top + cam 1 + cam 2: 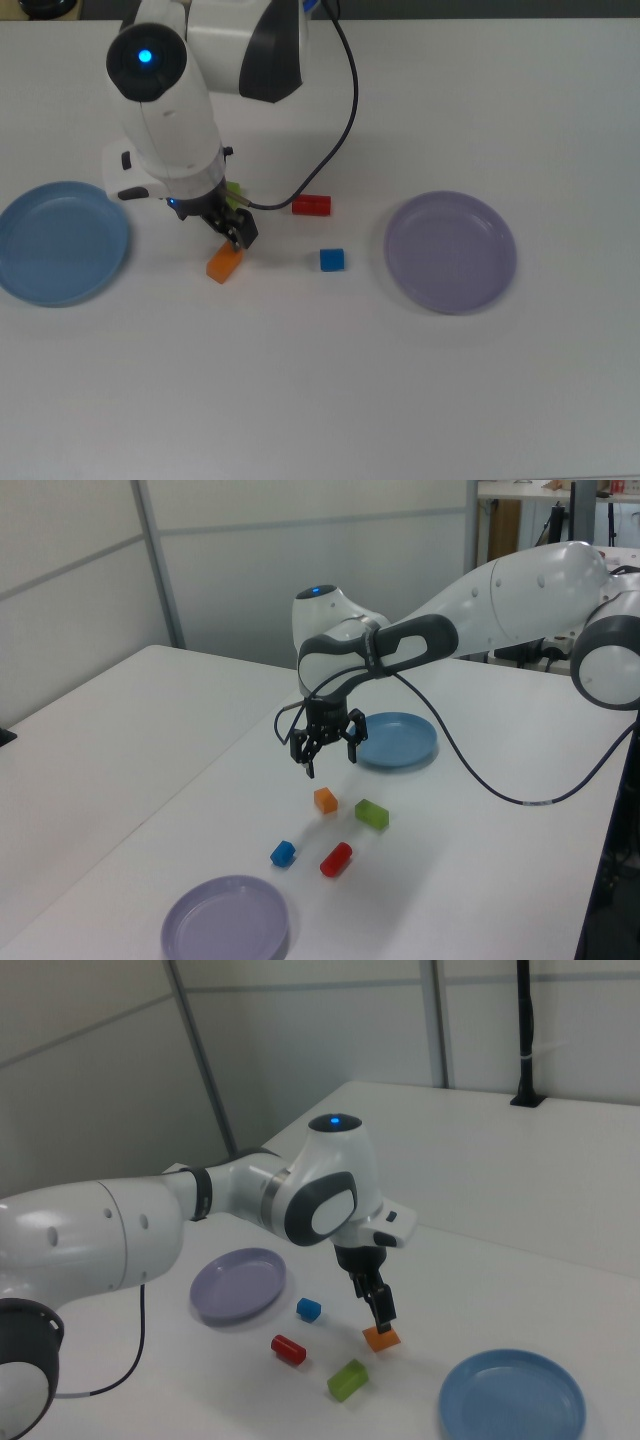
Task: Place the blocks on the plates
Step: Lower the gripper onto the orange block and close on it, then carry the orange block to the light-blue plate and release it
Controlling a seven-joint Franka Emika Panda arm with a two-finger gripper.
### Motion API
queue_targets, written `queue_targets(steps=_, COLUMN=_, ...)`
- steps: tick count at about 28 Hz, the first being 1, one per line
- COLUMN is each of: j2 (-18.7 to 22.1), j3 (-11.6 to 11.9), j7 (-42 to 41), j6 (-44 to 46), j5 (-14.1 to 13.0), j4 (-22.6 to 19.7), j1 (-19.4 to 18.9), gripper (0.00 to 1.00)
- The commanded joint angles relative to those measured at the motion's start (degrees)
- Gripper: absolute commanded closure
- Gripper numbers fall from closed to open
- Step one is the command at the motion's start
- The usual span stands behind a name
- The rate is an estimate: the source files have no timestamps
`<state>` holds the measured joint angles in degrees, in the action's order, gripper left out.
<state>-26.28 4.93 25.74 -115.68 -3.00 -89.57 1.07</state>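
Left view, fingers (327, 757) spread wide, empty, above orange block (325, 800).

The arm (500, 590) is glossy white with rounded shells, dark grey bands at its joints, a glowing blue light on top, a thin black cable looping alongside, and a black two-finger gripper (327, 752).

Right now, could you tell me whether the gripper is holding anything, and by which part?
Nothing is held. The gripper hangs open above the orange block, which lies on the table with the green, red and blue blocks.
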Motion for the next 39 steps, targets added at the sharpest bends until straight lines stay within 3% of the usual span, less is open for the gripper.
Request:
queue_targets(steps=1, j2=-0.35, j3=0.34, j7=2.38, j6=-3.93, j5=1.59, j4=-2.19, j1=-0.98, gripper=0.03)
queue_targets(steps=6, j2=-1.4, j3=0.34, j7=3.35, j6=-6.3, j5=3.6, j4=-3.33, j1=-1.5, gripper=0.04)
queue_targets(steps=12, j2=-2.37, j3=0.34, j7=4.23, j6=-7.19, j5=3.7, j4=-3.51, j1=-1.68, gripper=0.09)
queue_targets(steps=20, j2=-3.51, j3=0.34, j7=4.32, j6=-8.33, j5=3.61, j4=-3.51, j1=-1.68, gripper=0.35)
queue_targets(steps=28, j2=-3.51, j3=0.34, j7=4.23, j6=-8.33, j5=3.7, j4=-3.51, j1=-1.68, gripper=0.36)
queue_targets(steps=39, j2=-4.57, j3=0.34, j7=3.7, j6=-8.33, j5=4.58, j4=-3.51, j1=-1.77, gripper=0.71)
